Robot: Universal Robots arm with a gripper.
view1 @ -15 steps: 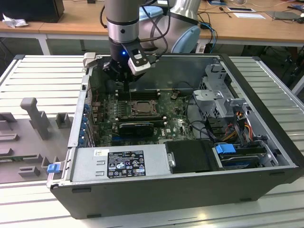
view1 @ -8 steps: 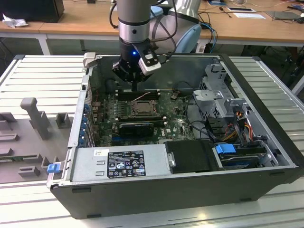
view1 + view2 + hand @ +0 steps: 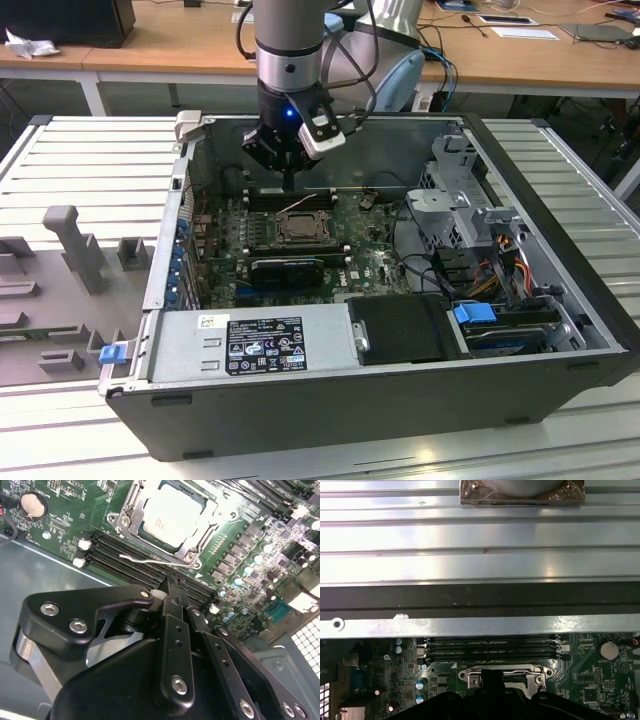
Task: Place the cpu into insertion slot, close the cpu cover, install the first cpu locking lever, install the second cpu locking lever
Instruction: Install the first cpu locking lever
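The cpu (image 3: 172, 510) lies grey face up in the insertion slot (image 3: 300, 228) on the green motherboard. The silver cpu cover (image 3: 202, 532) rests flat around it. A thin wire locking lever (image 3: 155, 559) runs along the socket's edge beside the memory slots and looks slightly raised. My gripper (image 3: 172, 587) is shut with nothing in it, its tips just above the memory slots (image 3: 125, 555) beside that lever. In the exterior view the gripper (image 3: 288, 183) hangs inside the open case, just behind the socket. In the first wrist view the cover (image 3: 505, 671) shows above the dark gripper body.
The case walls (image 3: 170, 250) close in the motherboard. A black part lies in front of the socket, with the power supply (image 3: 250, 345) beyond it. A drive cage with cables (image 3: 470, 215) stands at the exterior view's right. A coin battery (image 3: 34, 504) sits on the board.
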